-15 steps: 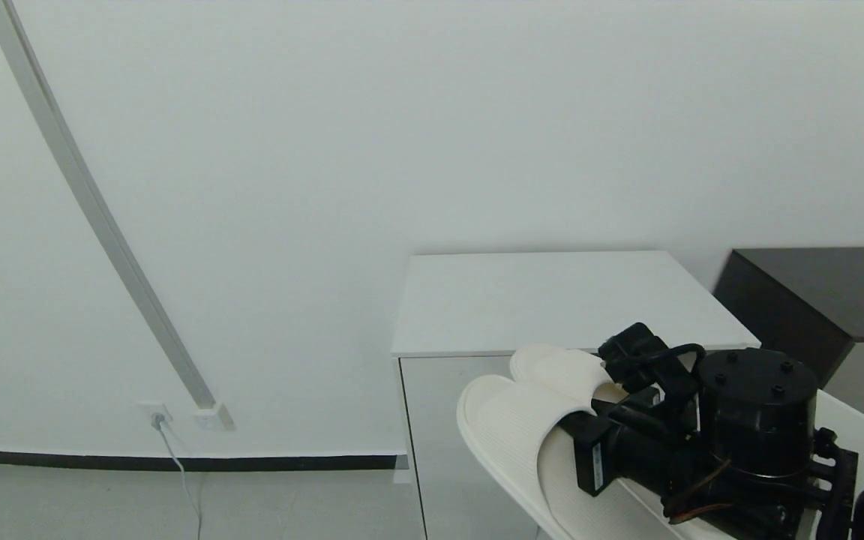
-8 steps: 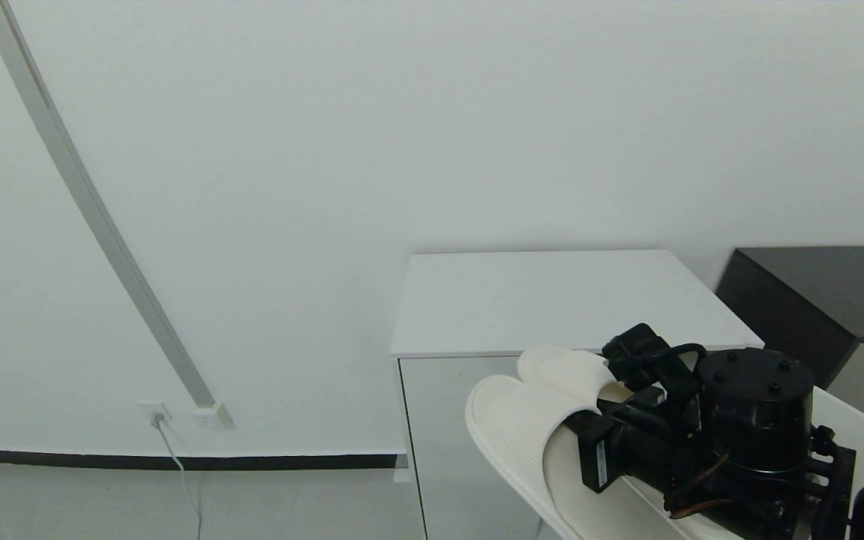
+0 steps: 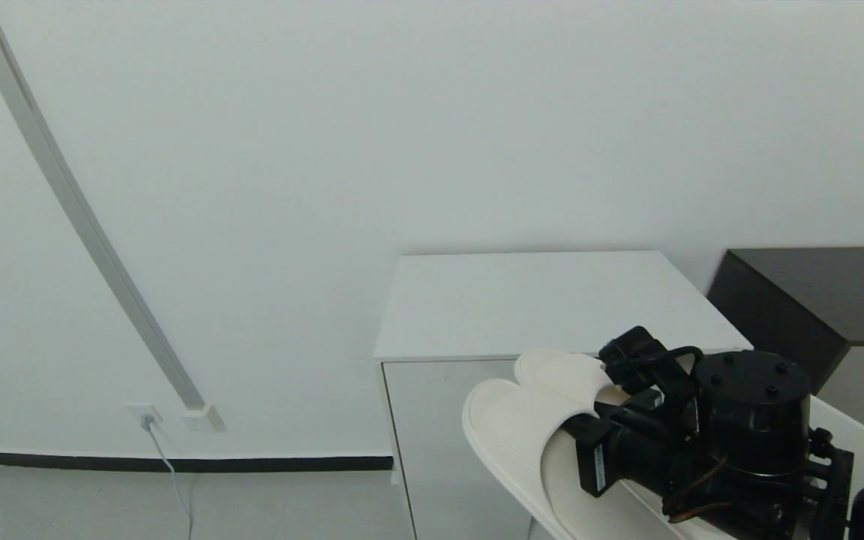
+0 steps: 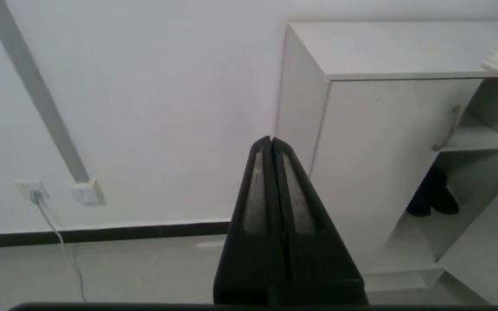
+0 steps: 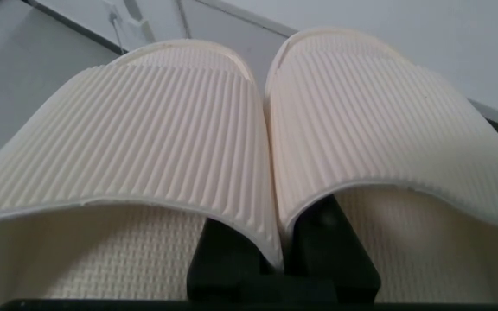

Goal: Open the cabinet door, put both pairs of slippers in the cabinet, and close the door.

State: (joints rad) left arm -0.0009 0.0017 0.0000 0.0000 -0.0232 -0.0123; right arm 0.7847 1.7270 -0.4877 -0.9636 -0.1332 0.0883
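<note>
Pinching the slippers (image 5: pixel 171 130), right fingers (image 5: pixel 232 259) tucked one inside each

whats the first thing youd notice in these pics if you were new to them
The pair of cream ribbed slippers sits low right in the head view, clamped side by side in the right gripper before the white cabinet. In the left wrist view the black left gripper is shut on nothing, and the cabinet's door stands open.
</note>
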